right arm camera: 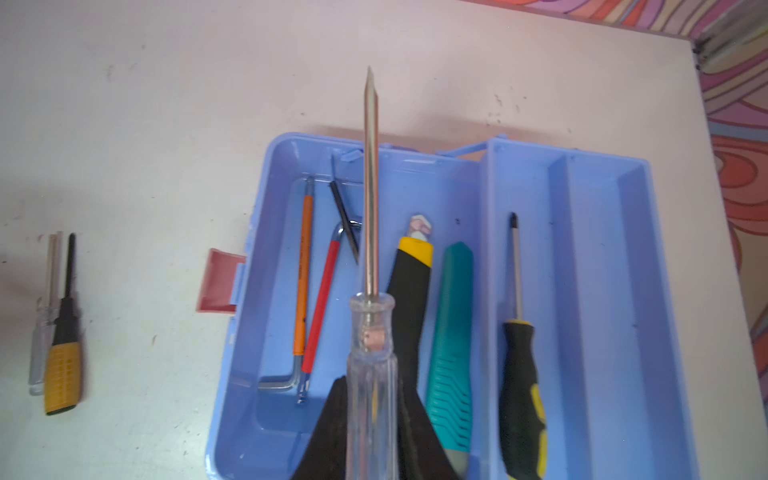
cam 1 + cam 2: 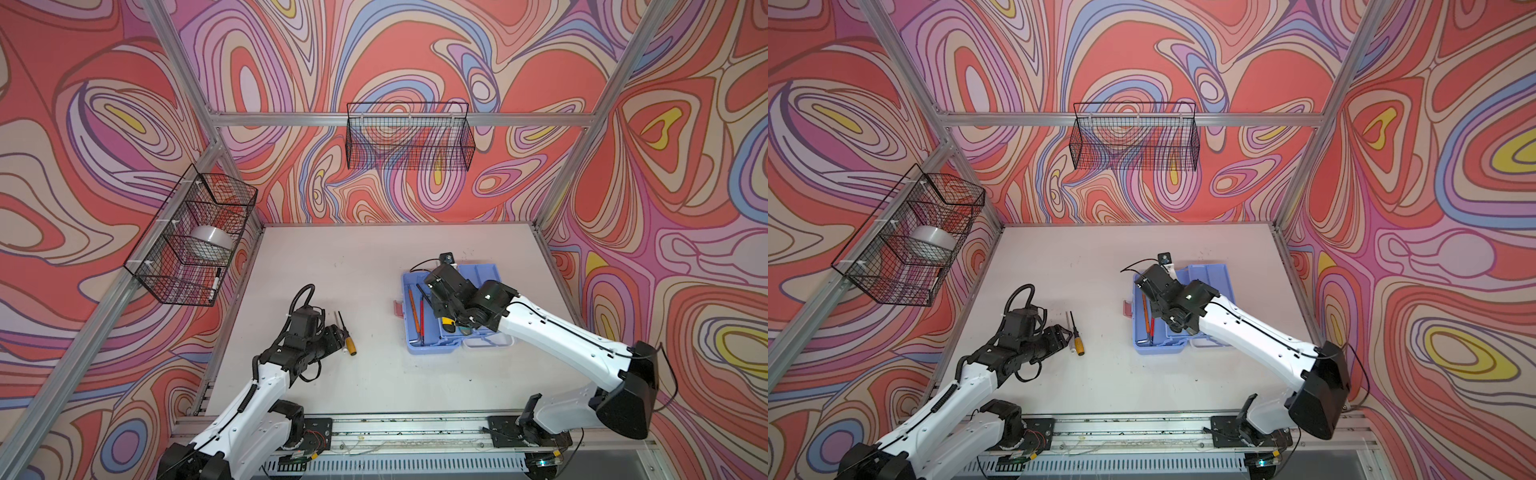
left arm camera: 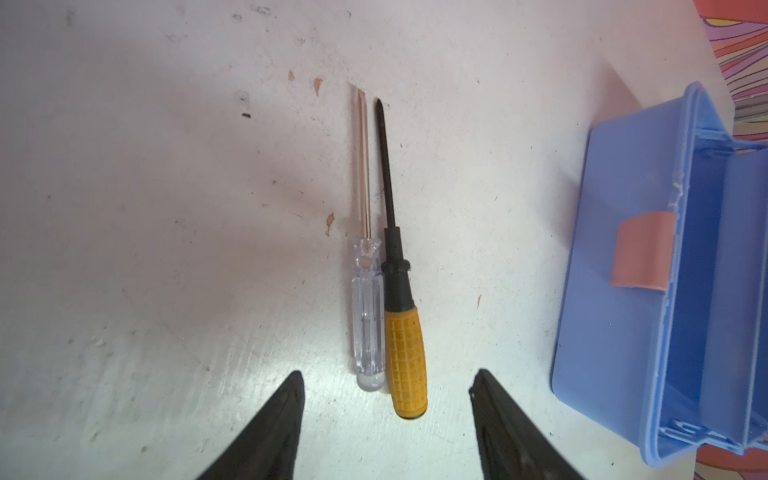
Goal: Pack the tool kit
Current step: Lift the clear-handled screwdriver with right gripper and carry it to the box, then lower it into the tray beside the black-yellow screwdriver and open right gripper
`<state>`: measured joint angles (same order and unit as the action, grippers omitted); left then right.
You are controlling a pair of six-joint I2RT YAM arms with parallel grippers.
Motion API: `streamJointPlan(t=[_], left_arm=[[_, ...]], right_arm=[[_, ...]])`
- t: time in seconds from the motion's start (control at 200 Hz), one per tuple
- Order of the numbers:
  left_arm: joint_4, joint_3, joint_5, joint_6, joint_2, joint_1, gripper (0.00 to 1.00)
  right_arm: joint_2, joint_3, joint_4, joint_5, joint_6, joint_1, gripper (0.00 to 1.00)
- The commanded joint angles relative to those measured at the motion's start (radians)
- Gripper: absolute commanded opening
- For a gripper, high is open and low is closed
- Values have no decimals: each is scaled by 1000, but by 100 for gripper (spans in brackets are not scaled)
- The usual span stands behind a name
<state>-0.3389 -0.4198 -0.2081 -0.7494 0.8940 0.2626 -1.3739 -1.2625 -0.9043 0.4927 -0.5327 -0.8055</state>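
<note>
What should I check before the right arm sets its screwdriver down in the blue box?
1. Right claw grip on the clear-handled screwdriver: ok, shut on its handle.
2. Screwdriver over the blue box: ok, it appears above the main compartment.
3. Landing room: ok, bare floor shows beside the hex keys and utility knives.
4. Left claw out of the way: ok, open, apart from the box.
5. All tools packed: not ok, the yellow-handled screwdriver and second clear screwdriver lie on the table.
6. Height above the box floor: cannot tell.
</note>
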Motion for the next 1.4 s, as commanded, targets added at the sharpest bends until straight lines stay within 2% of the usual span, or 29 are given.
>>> streamJointPlan(t=[0.0,0.29,0.871,1.042,1.392], left_arm=[[8,-27,22,16,11,10,64],[10,-30,26,14,19,15,65],[11,-17,32,10,23,14,64],[9,-17,31,9,25,15,64],[-5,-21,37,11,17,16,65]], right_arm=[[66,47,-39,27,6,50,14],[122,166,-12,14,21,170,15],[124,255,19,14,45,229,17],[113,276,33,8,47,234,20],[113,284,42,-6,39,235,32]])
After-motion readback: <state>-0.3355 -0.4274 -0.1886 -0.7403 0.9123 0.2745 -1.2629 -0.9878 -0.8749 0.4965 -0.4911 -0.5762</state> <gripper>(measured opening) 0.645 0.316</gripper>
